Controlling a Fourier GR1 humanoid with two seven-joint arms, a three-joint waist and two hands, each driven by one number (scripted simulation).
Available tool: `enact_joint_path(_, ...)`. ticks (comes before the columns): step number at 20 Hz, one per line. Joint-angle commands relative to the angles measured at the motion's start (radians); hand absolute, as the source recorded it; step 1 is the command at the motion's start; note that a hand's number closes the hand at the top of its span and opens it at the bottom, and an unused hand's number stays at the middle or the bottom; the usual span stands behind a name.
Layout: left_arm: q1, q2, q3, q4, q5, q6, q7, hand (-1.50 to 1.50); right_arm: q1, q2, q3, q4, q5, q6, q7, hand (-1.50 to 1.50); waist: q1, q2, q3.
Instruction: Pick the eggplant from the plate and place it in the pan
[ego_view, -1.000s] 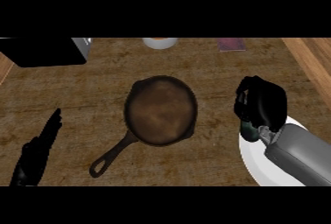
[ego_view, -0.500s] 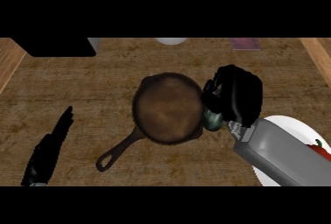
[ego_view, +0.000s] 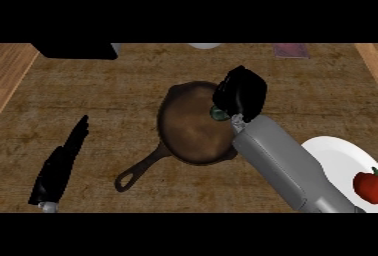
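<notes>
A brown woodgrain counter top (ego_view: 111, 100) fills the view, paler wooden strips along both sides.

A single head view looked steeply down on the wooden counter (ego_view: 111, 100) from above the robot's own side. Both forearms entered from the lower edge, and the pan (ego_view: 192, 125) sat near mid-frame. The white plate (ego_view: 332, 155) was cut off at the right edge.

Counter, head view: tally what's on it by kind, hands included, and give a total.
Pans: 1
Plates: 1
Red vegetables: 1
Eggplants: 1, mostly hidden inside the right hand
Hands: 2, left hand, right hand
Black boxes: 1
White round objects: 1
Pink squares: 1
Total: 9
</notes>
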Motion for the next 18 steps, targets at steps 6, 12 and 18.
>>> enact_joint_path(6, -0.06, -0.023, -0.005, 0.032, -0.012, -0.009, 0.006, 0.0, -0.072, 0.161, -0.182, 0.358, -0.225, -0.119, -0.14, 1.5, 0.033, 0.018, 0.002)
enact_joint_path(12, -0.05, -0.018, -0.013, 0.009, -0.012, -0.028, -0.005, 0.0, -0.05, 0.163, -0.29, 0.369, -0.45, -0.299, -0.271, -1.5, 0.059, 0.019, 0.003)
enact_joint_path(18, -0.083, -0.033, -0.019, 0.031, -0.033, -0.017, 0.022, 0.0, -0.086, 0.164, -0.296, 0.402, -0.451, -0.554, -0.495, -1.5, 0.041, 0.015, 0.002)
